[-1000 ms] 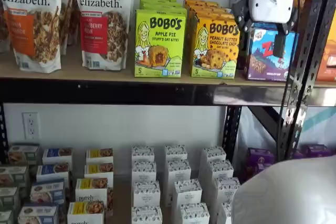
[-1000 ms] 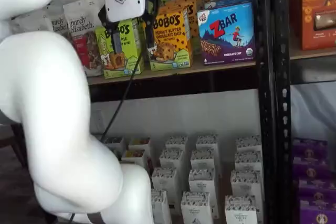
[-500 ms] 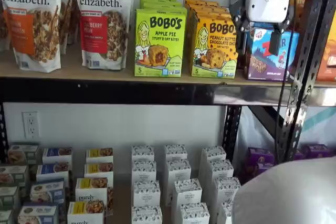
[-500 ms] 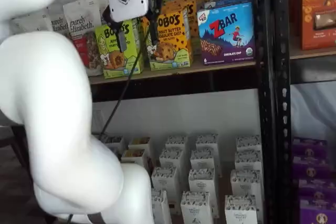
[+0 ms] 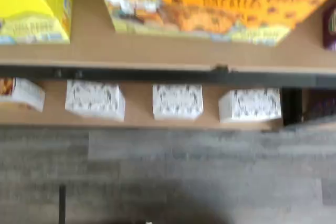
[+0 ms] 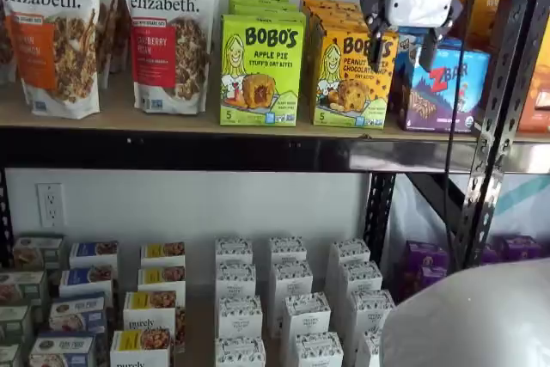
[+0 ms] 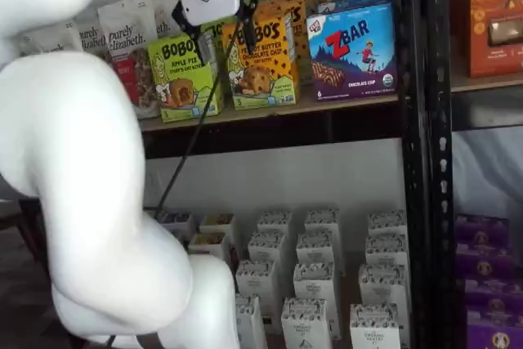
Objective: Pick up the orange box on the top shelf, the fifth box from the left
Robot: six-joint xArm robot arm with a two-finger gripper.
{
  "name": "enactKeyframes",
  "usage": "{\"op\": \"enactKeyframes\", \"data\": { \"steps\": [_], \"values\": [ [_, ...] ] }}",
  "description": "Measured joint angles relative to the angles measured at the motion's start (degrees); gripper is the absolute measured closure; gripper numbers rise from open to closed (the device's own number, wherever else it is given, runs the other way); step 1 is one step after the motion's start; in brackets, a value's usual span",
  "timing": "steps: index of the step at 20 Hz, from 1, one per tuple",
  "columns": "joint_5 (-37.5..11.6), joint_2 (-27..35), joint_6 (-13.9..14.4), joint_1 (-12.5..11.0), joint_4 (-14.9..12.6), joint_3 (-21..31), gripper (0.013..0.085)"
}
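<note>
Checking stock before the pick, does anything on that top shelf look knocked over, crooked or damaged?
Nothing stands out. The orange box, the lime-green Bobo's box, the blue ZBar box and the granola bags all stand upright, facing forward on the top shelf, with no visible damage or spills.

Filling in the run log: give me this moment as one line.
phase: approach | hand: open, empty, in front of the top shelf | target: orange box upright between green Bobo's box and blue ZBar box, not gripped

White wall (image 6: 284, 204), wall outlet (image 6: 50, 205), grey floor (image 5: 173, 177).
</note>
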Motion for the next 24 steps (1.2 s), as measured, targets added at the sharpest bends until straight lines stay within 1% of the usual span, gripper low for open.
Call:
{"op": "enactKeyframes", "data": {
  "steps": [5,11,14,16,17,19,21,22,24],
  "values": [
    [-8.28,0.8,0.61,0.23,0.56,1.65,0.013],
    [-18.25,0.76,0.38,-0.01,2.25,4.49,0.013],
    [-21.83,0.88,0.92,0.53,1.87,5.55,0.013],
    [-23.46,0.82,1.14,0.78,1.89,6.05,0.013],
    [-23.71,0.92,1.19,0.86,2.01,6.05,0.013],
    [-23.29,1.12,1.77,1.27,1.16,5.72,0.013],
    [-24.78,0.05,1.25,0.78,1.57,6.73,0.013],
    [-25.36,-0.65,0.54,0.23,2.37,7.25,0.013],
    [-25.36,-1.78,-0.11,-0.4,2.65,7.83,0.013]
  ]
}}
